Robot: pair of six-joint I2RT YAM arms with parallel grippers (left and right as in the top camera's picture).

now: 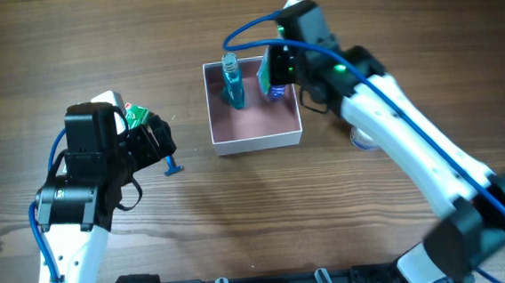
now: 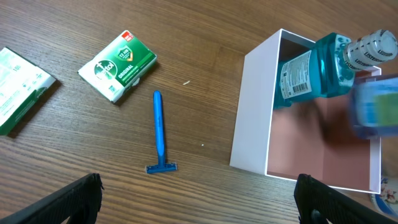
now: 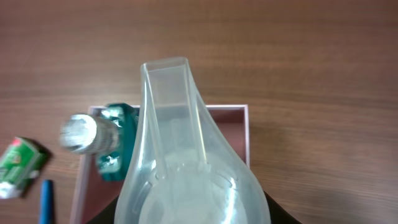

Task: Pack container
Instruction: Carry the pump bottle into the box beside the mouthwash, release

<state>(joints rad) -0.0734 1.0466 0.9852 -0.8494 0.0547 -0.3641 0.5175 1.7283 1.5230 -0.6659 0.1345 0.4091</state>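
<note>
The container (image 1: 258,142) is a square white box with a pink floor, at mid-table. A teal mouthwash bottle (image 1: 233,86) stands in its back left corner. My right gripper (image 1: 276,71) hovers over the back right part, shut on a clear plastic blister pack (image 3: 186,155) that fills the right wrist view. The container's rim (image 3: 247,121) and the bottle (image 3: 93,140) show below it. My left gripper (image 2: 199,202) is open with nothing between its fingers, left of the container (image 2: 252,118), above bare wood near a blue razor (image 2: 159,134).
A green box (image 2: 118,65) lies beyond the razor (image 1: 173,166), and a second green box (image 2: 18,90) lies further left. A round white jar (image 1: 364,139) is partly hidden under my right arm, right of the container.
</note>
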